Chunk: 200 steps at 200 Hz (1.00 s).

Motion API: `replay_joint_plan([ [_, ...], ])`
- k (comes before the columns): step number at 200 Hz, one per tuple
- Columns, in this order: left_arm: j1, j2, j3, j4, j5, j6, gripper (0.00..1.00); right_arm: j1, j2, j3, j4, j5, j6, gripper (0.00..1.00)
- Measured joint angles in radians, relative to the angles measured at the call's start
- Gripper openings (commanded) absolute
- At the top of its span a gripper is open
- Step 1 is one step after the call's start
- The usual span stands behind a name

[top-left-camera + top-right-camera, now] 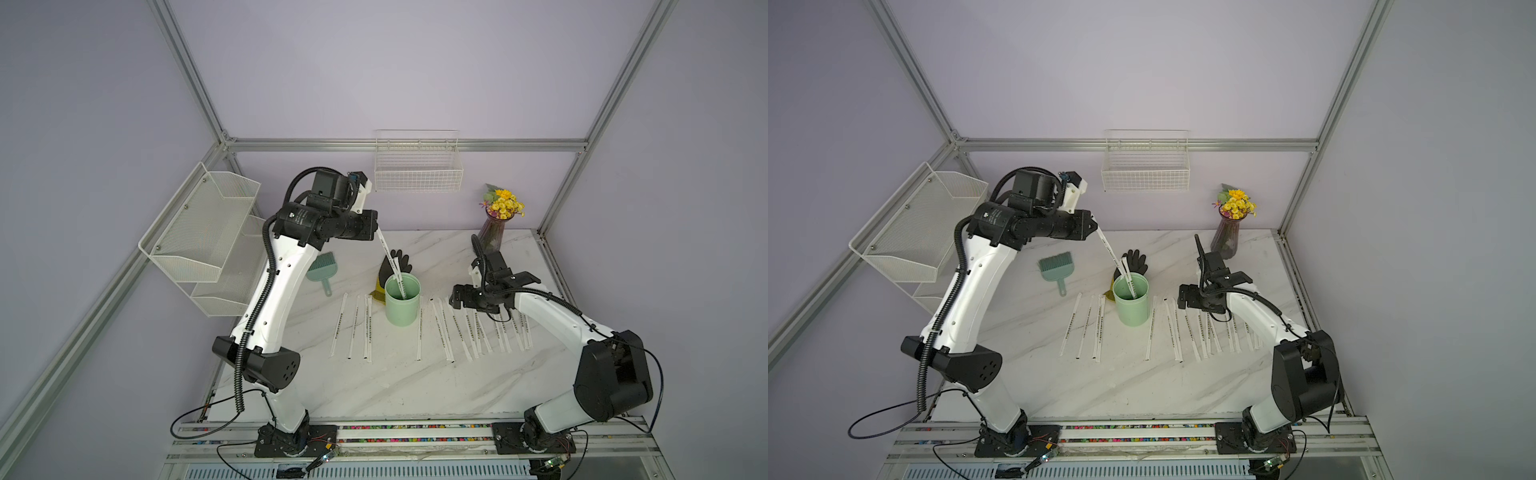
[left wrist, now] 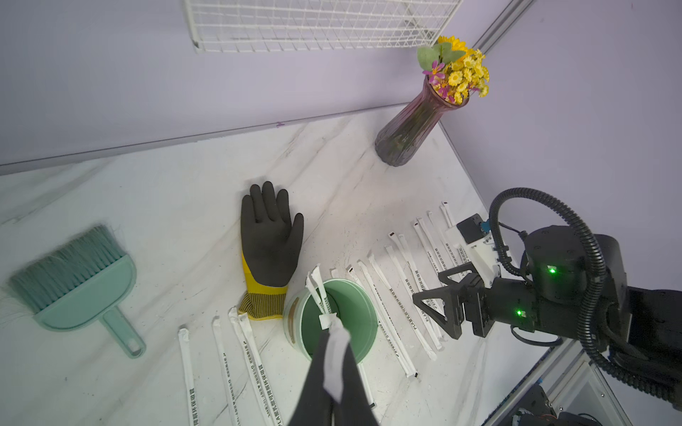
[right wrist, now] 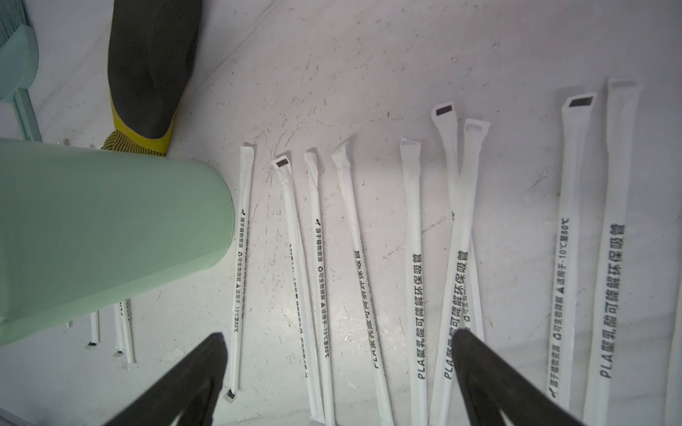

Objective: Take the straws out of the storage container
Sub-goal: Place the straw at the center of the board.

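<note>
The mint-green storage container [image 1: 401, 309] [image 1: 1133, 309] stands upright mid-table. My left gripper [image 1: 376, 227] [image 2: 333, 326] hangs above and behind it, shut on the top end of one white straw [image 1: 390, 262] [image 2: 336, 350], whose lower end still reaches into the container [image 2: 365, 308]. Two other straws lean inside against the rim. Four straws [image 1: 355, 328] lie flat to the container's left and several straws [image 1: 469, 328] [image 3: 415, 258] to its right. My right gripper [image 1: 453, 298] [image 3: 339, 337] hovers open just above the right-hand row, beside the container [image 3: 110, 228], holding nothing.
A black and yellow glove [image 1: 395, 266] lies right behind the container. A teal brush lies back left, and a vase of flowers [image 1: 492, 230] stands back right. A white wire basket [image 1: 417, 174] hangs on the back wall and a mesh rack [image 1: 208, 237] on the left.
</note>
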Motion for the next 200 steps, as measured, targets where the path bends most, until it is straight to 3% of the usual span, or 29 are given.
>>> replay_joint_plan([
  [48, 0.1, -0.108, 0.005, -0.049, -0.011, 0.034, 0.04, 0.0, -0.003, 0.004, -0.006, 0.0, 0.0, 0.97],
  [90, 0.137, -0.119, 0.008, -0.129, -0.072, 0.064, 0.04, 0.0, -0.005, 0.004, -0.011, 0.0, -0.005, 0.97],
  [200, 0.147, 0.169, -0.017, -0.348, -0.389, 0.069, 0.04, 0.0, -0.015, 0.004, -0.014, 0.004, -0.008, 0.97],
])
